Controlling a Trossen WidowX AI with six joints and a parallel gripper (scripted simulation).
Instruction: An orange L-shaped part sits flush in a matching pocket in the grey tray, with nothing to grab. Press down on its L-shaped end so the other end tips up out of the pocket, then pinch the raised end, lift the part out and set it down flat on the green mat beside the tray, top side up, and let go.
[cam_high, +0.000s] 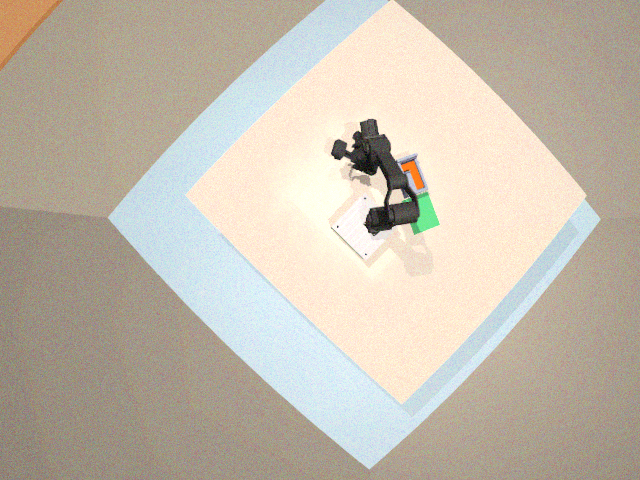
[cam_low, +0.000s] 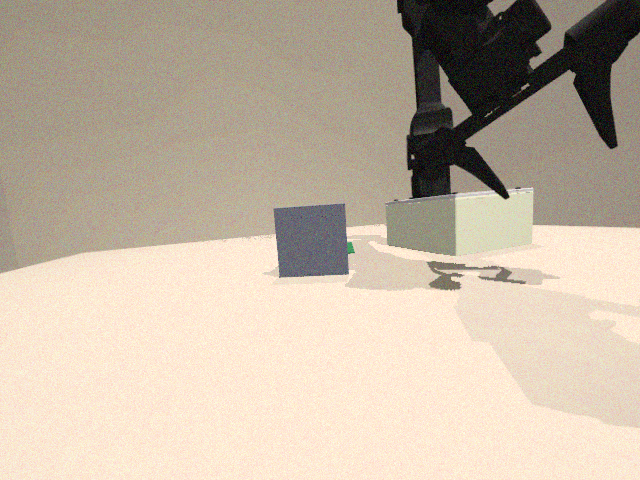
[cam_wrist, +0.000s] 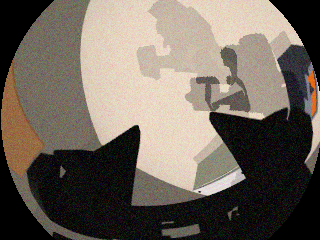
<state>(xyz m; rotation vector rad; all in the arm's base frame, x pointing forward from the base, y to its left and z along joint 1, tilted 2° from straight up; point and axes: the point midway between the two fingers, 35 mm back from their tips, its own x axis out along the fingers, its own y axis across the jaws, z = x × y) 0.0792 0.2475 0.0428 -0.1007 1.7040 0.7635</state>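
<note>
- At the claw (cam_high: 356, 157) (cam_low: 560, 170) (cam_wrist: 175, 122): hangs above the tabletop (cam_high: 289, 206) (cam_low: 206, 361) (cam_wrist: 120, 75), wide open, with nothing between the fingers; tilts well over in the exterior view.
- In the grey tray (cam_low: 311, 240) (cam_wrist: 295, 65): stands to the right of the claw in the top view, clearly apart from it; shows only a blank side wall in the exterior view.
- On the green mat (cam_high: 424, 217) (cam_low: 351, 248): lies beside the tray, below it in the top view.
- For the orange L-shaped part (cam_high: 416, 176) (cam_wrist: 313, 95): sits in the tray's pocket, off to the right of the claw in the top view and at the far right edge of the wrist view, outside the finger span.
- Along its long axis: runs slantwise down the top view, plain end towards the mat, L-shaped end away from it.
- In looks: bright, even orange, seemingly flat and level, partly cut off in the wrist view.
- Next, by judgement: calls for a sideways move over the L-shaped end, then a straight press; risks pressing the wrong end if poorly lined up.
</note>
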